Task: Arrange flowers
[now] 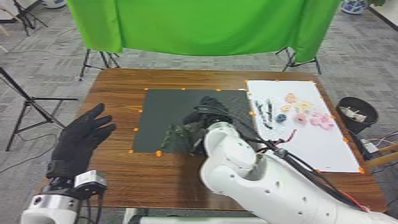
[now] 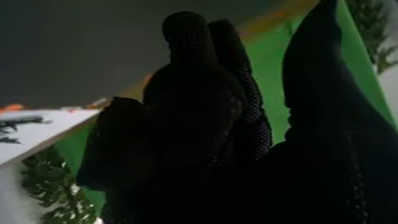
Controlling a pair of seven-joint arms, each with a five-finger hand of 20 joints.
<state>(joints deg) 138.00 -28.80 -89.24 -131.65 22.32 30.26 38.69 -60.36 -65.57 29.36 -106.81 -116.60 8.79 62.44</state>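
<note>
One left hand (image 1: 78, 140), fingers straight | right hand (image 1: 206, 114) over dark mat (image 1: 160, 107), grip impossible to tell | greenery (image 1: 178, 138) indistinct

My right hand (image 1: 208, 113) and right arm (image 1: 289, 182) hide part of the dark mat (image 1: 164, 102) and table (image 1: 115, 127); the arm runs out of the head view's bottom edge, as does my left arm (image 1: 46, 209). The green stems (image 1: 180, 135) beside my right hand are too dim to count. The pink flowers (image 1: 321, 121) are too small to identify. In the right wrist view, dark sprigs (image 2: 25, 121) blur and get cut off.
</note>
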